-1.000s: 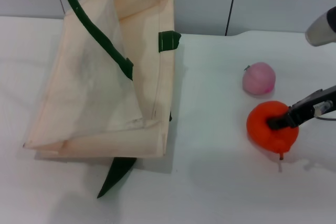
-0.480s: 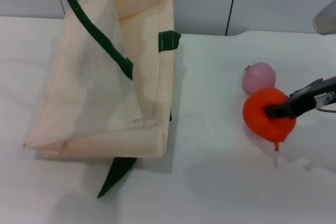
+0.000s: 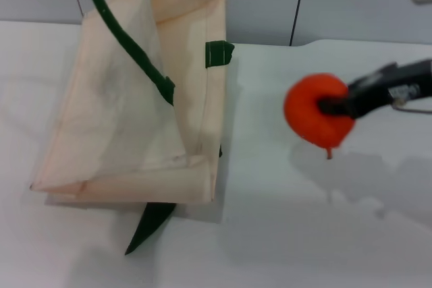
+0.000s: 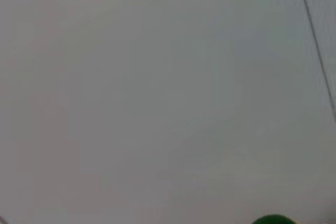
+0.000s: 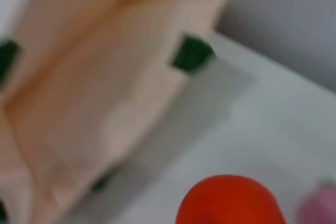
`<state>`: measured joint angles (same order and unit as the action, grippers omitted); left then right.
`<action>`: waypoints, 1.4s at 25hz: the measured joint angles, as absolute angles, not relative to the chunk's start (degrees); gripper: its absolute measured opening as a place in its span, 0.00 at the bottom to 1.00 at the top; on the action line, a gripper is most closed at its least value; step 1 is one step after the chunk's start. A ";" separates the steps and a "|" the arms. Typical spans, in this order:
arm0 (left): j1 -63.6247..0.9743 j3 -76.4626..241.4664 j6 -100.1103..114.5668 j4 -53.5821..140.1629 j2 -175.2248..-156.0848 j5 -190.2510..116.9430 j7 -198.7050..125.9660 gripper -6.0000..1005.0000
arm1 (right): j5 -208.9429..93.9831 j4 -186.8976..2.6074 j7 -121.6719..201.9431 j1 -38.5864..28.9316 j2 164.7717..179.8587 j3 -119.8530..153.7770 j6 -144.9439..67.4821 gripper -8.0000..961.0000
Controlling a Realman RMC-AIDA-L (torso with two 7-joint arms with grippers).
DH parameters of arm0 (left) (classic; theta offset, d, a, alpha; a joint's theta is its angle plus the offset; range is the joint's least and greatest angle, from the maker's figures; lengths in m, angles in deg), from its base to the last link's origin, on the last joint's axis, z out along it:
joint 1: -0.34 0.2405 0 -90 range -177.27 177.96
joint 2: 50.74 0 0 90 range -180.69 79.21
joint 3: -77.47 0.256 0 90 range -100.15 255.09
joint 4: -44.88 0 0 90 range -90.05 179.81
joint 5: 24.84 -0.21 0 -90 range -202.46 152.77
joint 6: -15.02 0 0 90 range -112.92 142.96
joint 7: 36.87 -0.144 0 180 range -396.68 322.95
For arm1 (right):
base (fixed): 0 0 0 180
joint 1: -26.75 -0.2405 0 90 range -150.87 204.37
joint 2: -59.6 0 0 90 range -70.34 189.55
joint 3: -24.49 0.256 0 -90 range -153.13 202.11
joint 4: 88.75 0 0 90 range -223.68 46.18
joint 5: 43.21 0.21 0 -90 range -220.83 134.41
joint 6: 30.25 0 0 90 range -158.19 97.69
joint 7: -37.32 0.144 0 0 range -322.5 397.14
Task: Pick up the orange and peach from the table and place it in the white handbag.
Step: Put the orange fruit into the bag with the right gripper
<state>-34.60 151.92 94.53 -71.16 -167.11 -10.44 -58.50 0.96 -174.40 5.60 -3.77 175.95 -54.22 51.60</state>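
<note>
Your right hand is gripping the orange and holding it in the air above the white tabletop, its pointed tip hanging downward and its shadow falling on the surface below. The fruit is hanging to the right of the white handbag, well apart from it. The bag is lying on the left half of the tabletop with its mouth propped open and a dark green handle arching over it. In the right wrist view, the peach is showing just beside the orange; the head view is not showing it. Your left hand is out of sight in every view.
</note>
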 joint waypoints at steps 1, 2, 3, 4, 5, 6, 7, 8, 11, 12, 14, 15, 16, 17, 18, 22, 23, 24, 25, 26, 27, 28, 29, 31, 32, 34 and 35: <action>-34.81 152.27 94.54 -71.18 -167.11 -10.43 -58.40 0.13 | 1.78 -174.93 5.48 -3.93 175.93 -54.34 51.23 0.32; -34.99 152.52 94.53 -71.20 -167.11 -10.43 -58.28 0.13 | 2.66 -175.38 5.35 -4.10 175.90 -54.52 50.73 0.31; -35.28 152.84 94.53 -71.22 -167.11 -10.43 -58.12 0.13 | 3.44 -175.68 5.26 -4.32 175.88 -54.84 50.11 0.30; -35.61 153.20 94.53 -71.23 -167.11 -10.42 -57.97 0.13 | 4.13 -175.73 5.14 -4.61 175.85 -55.15 49.40 0.30; -35.87 153.49 94.53 -71.24 -167.11 -10.41 -57.83 0.13 | 4.88 -175.78 4.96 -5.05 175.84 -55.50 48.62 0.29; -36.00 153.64 94.53 -71.24 -167.11 -10.40 -57.77 0.13 | 5.49 -175.60 4.62 -5.65 175.84 -55.71 47.87 0.28; -36.34 154.01 94.53 -71.25 -167.11 -10.37 -57.60 0.13 | 6.22 -175.29 4.15 -6.24 175.86 -55.83 47.13 0.27; -36.64 154.34 94.52 -71.26 -167.11 -10.36 -57.40 0.13 | 6.95 -174.96 3.70 -6.75 175.88 -55.91 46.44 0.26; -37.55 155.51 94.38 -71.29 -167.02 -10.34 -56.69 0.13 | 10.13 -172.90 1.66 -8.77 175.86 -56.73 43.14 0.24; -37.77 155.85 94.32 -71.30 -167.02 -10.34 -56.57 0.13 | 10.98 -171.38 0.96 -9.61 175.85 -57.16 42.05 0.23; -38.02 156.66 94.01 -71.30 -167.03 -10.34 -56.29 0.13 | 12.53 -168.02 -0.68 -11.42 175.87 -58.29 39.71 0.22; -38.13 157.04 93.88 -71.30 -167.04 -10.34 -56.09 0.13 | 13.18 -166.30 -1.42 -12.27 175.89 -58.98 38.36 0.22; -38.19 157.32 93.83 -71.29 -167.04 -10.34 -55.92 0.13 | 13.70 -164.94 -2.01 -12.90 175.90 -59.62 37.43 0.21; -38.29 157.74 93.78 -71.28 -167.04 -10.33 -55.70 0.13 | 14.24 -163.60 -2.73 -13.35 175.90 -60.32 36.41 0.21; -38.31 157.95 93.76 -71.28 -167.05 -10.34 -55.51 0.13 | 14.84 -162.37 -3.46 -13.72 175.91 -60.97 35.40 0.21; -38.32 158.60 93.67 -71.24 -167.07 -10.34 -54.86 0.13 | 16.79 -159.11 -5.80 -14.61 175.89 -62.51 31.94 0.19; -38.31 158.92 93.63 -71.23 -167.08 -10.32 -54.60 0.13 | 17.20 -157.91 -6.38 -15.00 175.88 -62.76 31.13 0.17; -38.28 159.18 93.59 -71.23 -167.08 -10.31 -54.41 0.13 | 17.44 -156.83 -6.81 -15.37 175.86 -62.92 30.55 0.16; -38.28 159.38 93.54 -71.23 -167.09 -10.30 -54.27 0.13 | 17.51 -155.61 -7.13 -15.78 175.84 -63.00 30.07 0.14; -38.28 159.69 93.46 -71.23 -167.11 -10.30 -54.11 0.13 | 17.57 -154.37 -7.52 -16.21 175.82 -63.05 29.55 0.13; -38.29 160.01 93.36 -71.24 -167.13 -10.28 -54.01 0.13 | 17.60 -153.05 -8.00 -16.62 175.83 -63.10 29.06 0.12; -38.32 160.26 93.22 -71.24 -167.13 -10.28 -53.89 0.13 | 17.62 -152.18 -8.42 -16.84 175.87 -63.17 28.66 0.11; -38.37 160.56 93.05 -71.25 -167.13 -10.27 -53.74 0.13 | 17.63 -151.41 -8.81 -17.00 175.91 -63.31 28.29 0.11; -38.44 160.90 92.87 -71.25 -167.13 -10.26 -53.56 0.13 | 17.71 -150.20 -9.36 -17.26 175.95 -63.82 27.31 0.09; -38.60 161.11 92.64 -71.27 -167.12 -10.24 -53.41 0.13 | 17.79 -149.84 -9.48 -17.32 175.95 -64.10 26.91 0.09; -38.64 161.15 92.56 -71.29 -167.12 -10.08 -53.39 0.13 | 19.41 -149.37 -9.93 -17.40 175.93 -65.22 26.31 0.08; -38.70 161.16 92.43 -71.30 -167.11 -9.78 -53.39 0.13 | 19.41 -149.37 -9.93 -17.40 175.93 -65.22 26.31 0.08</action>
